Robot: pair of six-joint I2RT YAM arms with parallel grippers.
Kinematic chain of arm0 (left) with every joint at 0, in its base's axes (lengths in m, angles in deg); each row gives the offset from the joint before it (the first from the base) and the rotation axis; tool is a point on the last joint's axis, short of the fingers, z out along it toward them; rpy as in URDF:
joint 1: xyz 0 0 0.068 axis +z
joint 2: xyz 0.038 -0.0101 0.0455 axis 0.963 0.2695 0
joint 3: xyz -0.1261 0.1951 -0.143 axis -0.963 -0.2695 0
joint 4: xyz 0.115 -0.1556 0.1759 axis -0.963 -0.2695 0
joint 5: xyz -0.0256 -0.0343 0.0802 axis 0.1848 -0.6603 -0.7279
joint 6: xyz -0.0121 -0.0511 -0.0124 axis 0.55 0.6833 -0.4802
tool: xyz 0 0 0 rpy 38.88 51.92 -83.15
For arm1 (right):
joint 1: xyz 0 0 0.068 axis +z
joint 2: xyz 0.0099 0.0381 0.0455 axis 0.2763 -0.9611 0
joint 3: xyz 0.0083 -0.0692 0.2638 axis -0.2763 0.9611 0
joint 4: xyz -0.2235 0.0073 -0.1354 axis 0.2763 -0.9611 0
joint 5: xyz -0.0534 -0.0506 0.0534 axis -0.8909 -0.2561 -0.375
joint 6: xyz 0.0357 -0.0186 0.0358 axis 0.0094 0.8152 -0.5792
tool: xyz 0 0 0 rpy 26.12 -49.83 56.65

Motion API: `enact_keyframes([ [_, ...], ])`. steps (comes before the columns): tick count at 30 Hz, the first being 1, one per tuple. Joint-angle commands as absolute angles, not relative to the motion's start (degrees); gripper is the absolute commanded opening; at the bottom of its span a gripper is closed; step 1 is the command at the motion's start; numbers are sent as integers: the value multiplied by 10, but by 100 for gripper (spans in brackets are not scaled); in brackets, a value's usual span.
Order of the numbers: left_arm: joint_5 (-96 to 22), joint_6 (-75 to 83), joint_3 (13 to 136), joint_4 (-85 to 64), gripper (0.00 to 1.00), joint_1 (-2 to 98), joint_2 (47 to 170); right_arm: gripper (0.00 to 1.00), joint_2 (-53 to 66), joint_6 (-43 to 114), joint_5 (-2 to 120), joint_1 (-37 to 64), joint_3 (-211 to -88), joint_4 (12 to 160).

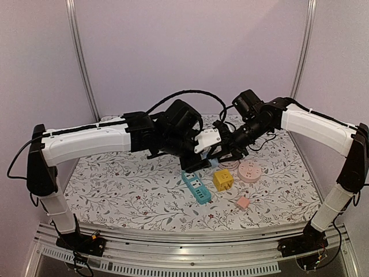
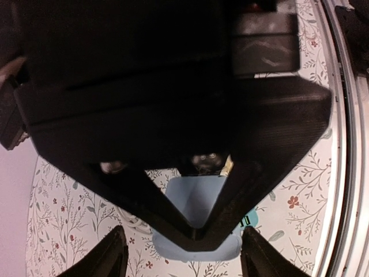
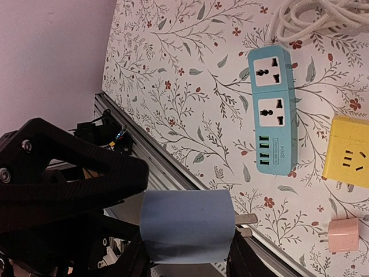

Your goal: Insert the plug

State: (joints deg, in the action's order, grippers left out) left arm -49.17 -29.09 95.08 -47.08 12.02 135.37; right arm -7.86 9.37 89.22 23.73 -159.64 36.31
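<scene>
My right gripper (image 3: 187,262) is shut on a light blue plug (image 3: 187,225) and holds it in the air, its two metal prongs (image 3: 247,218) sticking out sideways. In the top view the two grippers meet mid-table, the right gripper (image 1: 223,154) and plug (image 1: 214,162) above the teal power strip (image 1: 196,186). The strip lies flat with two sockets and USB ports facing up (image 3: 274,109). My left gripper (image 2: 184,268) is open, its fingers (image 2: 109,254) either side of the blue plug (image 2: 199,199), with the right gripper's black jaws in front of its camera.
A yellow cube socket (image 1: 222,179) lies right of the strip, a round pink socket (image 1: 249,171) further right and a small pink adapter (image 1: 243,202) in front. A white cable (image 3: 323,17) coils behind the strip. The table's metal front rail (image 3: 173,173) runs below the plug.
</scene>
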Motion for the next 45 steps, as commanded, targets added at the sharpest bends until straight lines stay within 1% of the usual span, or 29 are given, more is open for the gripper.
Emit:
enact_keyframes([
  [1, -484, -280, 960, -462, 67, 113, 1367, 24, -82, 105, 882, 242, -1609, 353],
  [7, -482, -270, 960, -447, 60, 113, 1376, 24, -77, 106, 887, 242, -1603, 355],
  [15, -475, -270, 960, -434, 41, 112, 1376, 24, -71, 109, 888, 242, -1594, 355],
  [17, -473, -269, 960, -433, 32, 111, 1375, 24, -70, 110, 889, 242, -1592, 353],
  [20, -473, -265, 960, -432, 14, 111, 1374, 25, -68, 113, 889, 242, -1591, 353],
  [21, -473, -263, 960, -432, 7, 111, 1372, 26, -67, 113, 886, 242, -1590, 352],
  [22, -474, -260, 961, -432, 2, 111, 1371, 30, -66, 113, 880, 242, -1590, 351],
  [23, -475, -257, 963, -437, 0, 112, 1369, 36, -64, 114, 874, 242, -1590, 350],
  [25, -476, -255, 970, -452, 0, 112, 1368, 47, -61, 112, 857, 242, -1588, 346],
  [27, -474, -253, 979, -477, 0, 113, 1367, 62, -58, 111, 837, 242, -1588, 343],
  [30, -477, -239, 982, -503, 0, 115, 1363, 77, -54, 108, 801, 241, -1591, 337],
  [32, -481, -226, 976, -513, 0, 116, 1356, 96, -46, 104, 771, 238, -1592, 333],
  [33, -483, -221, 971, -516, 0, 118, 1353, 98, -42, 103, 757, 234, -1591, 331],
  [37, -487, -195, 956, -535, 0, 128, 1343, 99, -13, 99, 706, 206, -1570, 327],
  [39, -469, -174, 963, -548, 0, 141, 1342, 99, 4, 94, 679, 189, -1560, 319],
  [43, -347, -104, 983, -568, 0, 200, 1341, 99, 37, 109, 630, 144, -1543, 311],
  [45, -281, -44, 993, -575, 0, 230, 1348, 99, 45, 125, 626, 125, -1538, 308],
])
